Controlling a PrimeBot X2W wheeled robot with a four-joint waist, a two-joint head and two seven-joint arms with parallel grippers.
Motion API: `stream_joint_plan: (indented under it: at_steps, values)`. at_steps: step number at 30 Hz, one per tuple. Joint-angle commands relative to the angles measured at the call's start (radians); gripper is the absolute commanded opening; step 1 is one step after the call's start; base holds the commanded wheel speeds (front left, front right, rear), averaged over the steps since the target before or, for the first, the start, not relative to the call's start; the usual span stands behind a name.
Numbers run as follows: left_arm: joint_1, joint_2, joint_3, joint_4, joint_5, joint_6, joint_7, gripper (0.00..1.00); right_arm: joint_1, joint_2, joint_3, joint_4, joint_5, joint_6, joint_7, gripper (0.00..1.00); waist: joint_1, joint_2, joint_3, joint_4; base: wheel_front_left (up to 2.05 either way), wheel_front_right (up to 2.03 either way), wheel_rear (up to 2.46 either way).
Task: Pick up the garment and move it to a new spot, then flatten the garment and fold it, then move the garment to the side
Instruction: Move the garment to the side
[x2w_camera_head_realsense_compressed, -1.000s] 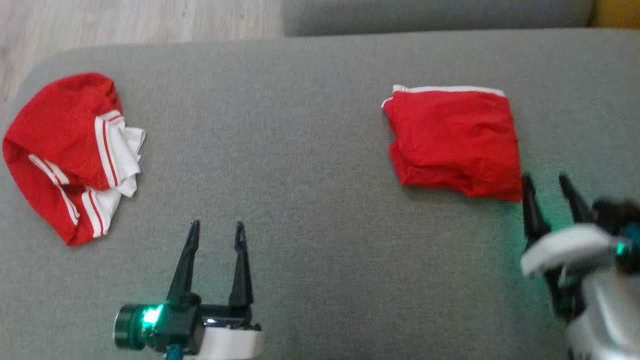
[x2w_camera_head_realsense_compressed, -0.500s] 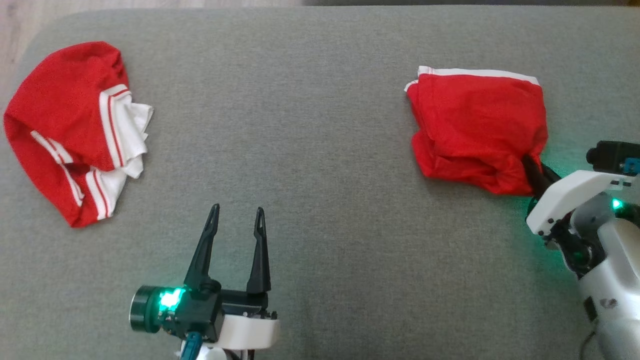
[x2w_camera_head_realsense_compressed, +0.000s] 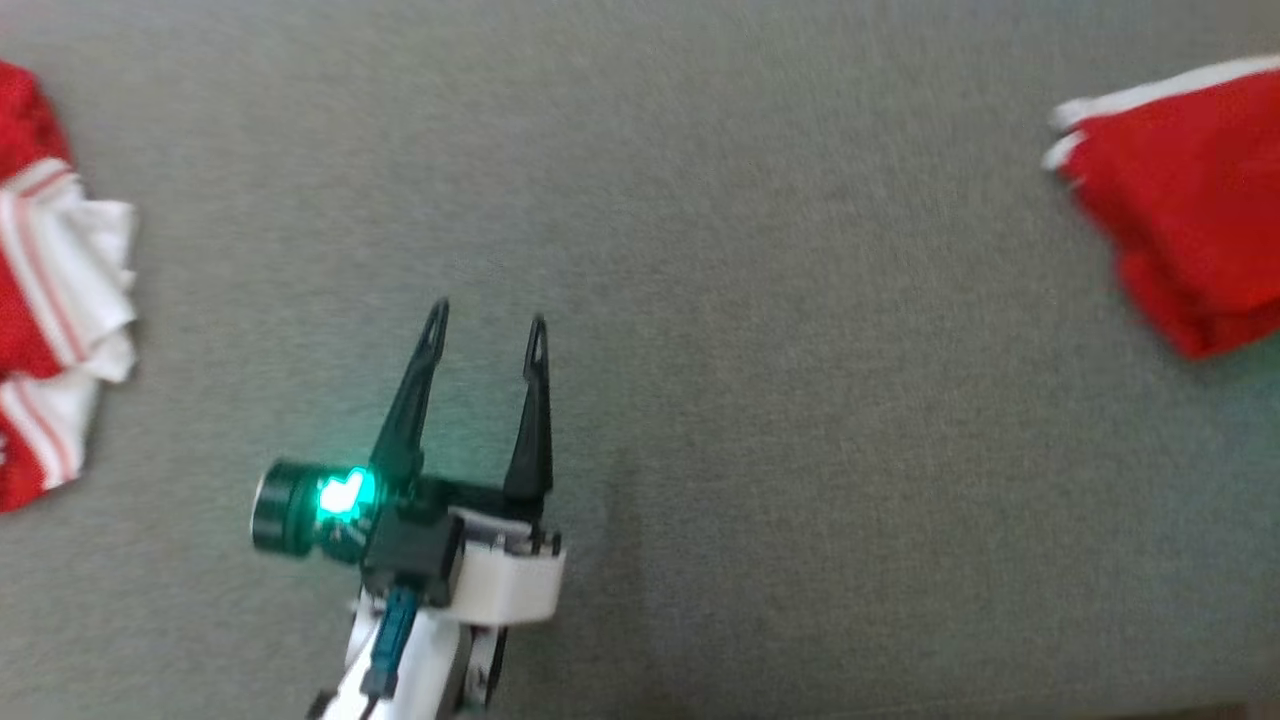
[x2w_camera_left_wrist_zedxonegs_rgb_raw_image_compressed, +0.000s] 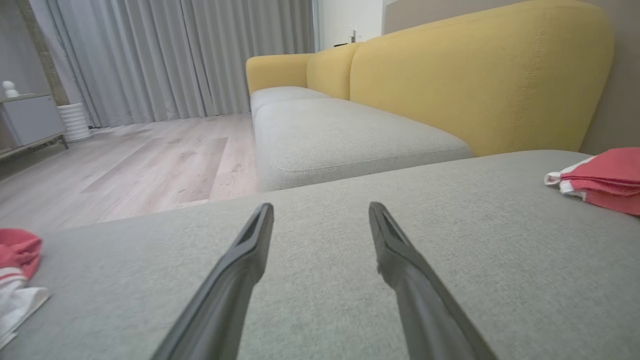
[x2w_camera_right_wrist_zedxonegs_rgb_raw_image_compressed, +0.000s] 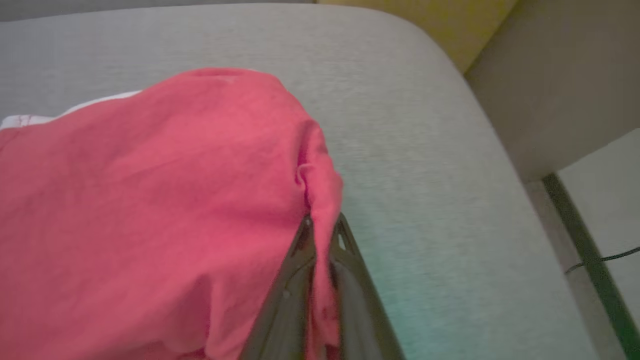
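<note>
My right gripper is pinched tight on a fold of the red garment, which sits at the right end of the big grey cushion. My left gripper is wide open and holds nothing, over the cushion's middle. Red-and-white clothes lie at the left end. Past the cushion I see a yellow sofa, a wood floor and grey curtains.

Left gripper: 2 fingers spread above the cushion. Red garment at right edge; striped garment at left edge.
</note>
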Motion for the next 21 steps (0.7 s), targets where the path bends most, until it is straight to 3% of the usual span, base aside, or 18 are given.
stream_joint_plan:
  at_steps: [1,5,9,10,11,12,18,21]
  values:
    - [-0.032,0.002,0.021,-0.028,0.011,-0.002,-0.005,1.00,-0.012,-0.057,-0.008,-0.012,0.001,0.002,0.001,0.00,-0.0001,0.0000,0.066,-0.045,0.00,0.00,0.00]
    - [-0.085,0.006,0.010,-0.017,0.025,-0.012,-0.005,1.00,-0.043,-0.117,-0.056,0.023,-0.021,0.002,-0.009,0.00,-0.0001,0.0000,0.122,-0.058,0.00,0.00,0.00]
    - [-0.124,0.007,0.005,-0.008,0.030,-0.015,-0.005,1.00,-0.062,-0.128,-0.097,0.041,-0.031,0.002,-0.013,0.00,-0.0001,0.0000,0.147,-0.057,0.00,0.00,0.00]
    - [-0.131,0.009,0.001,-0.005,0.034,-0.016,-0.005,1.00,-0.064,-0.133,-0.101,0.044,-0.049,0.002,-0.017,0.04,-0.0001,0.0000,0.148,-0.055,0.00,0.00,0.00]
    - [-0.136,0.010,-0.005,-0.002,0.038,-0.017,-0.005,1.00,-0.066,-0.136,-0.108,0.050,-0.071,0.002,-0.027,0.31,-0.0001,0.0000,0.144,-0.052,0.00,0.00,0.00]
    - [-0.139,0.011,-0.008,0.000,0.040,-0.014,-0.005,1.00,-0.069,-0.135,-0.117,0.057,-0.094,0.002,-0.043,1.00,-0.0001,0.0000,0.137,-0.050,0.00,0.00,0.00]
    - [-0.107,0.009,-0.008,0.010,0.018,0.014,-0.005,1.00,-0.065,-0.058,-0.146,0.080,-0.229,0.002,-0.082,1.00,-0.0001,0.0000,0.046,-0.037,0.00,0.00,0.00]
    - [-0.073,0.008,0.004,0.018,-0.005,0.024,-0.005,1.00,-0.034,0.024,-0.133,0.039,-0.254,0.002,-0.097,1.00,-0.0001,0.0000,-0.023,-0.030,0.00,0.00,0.00]
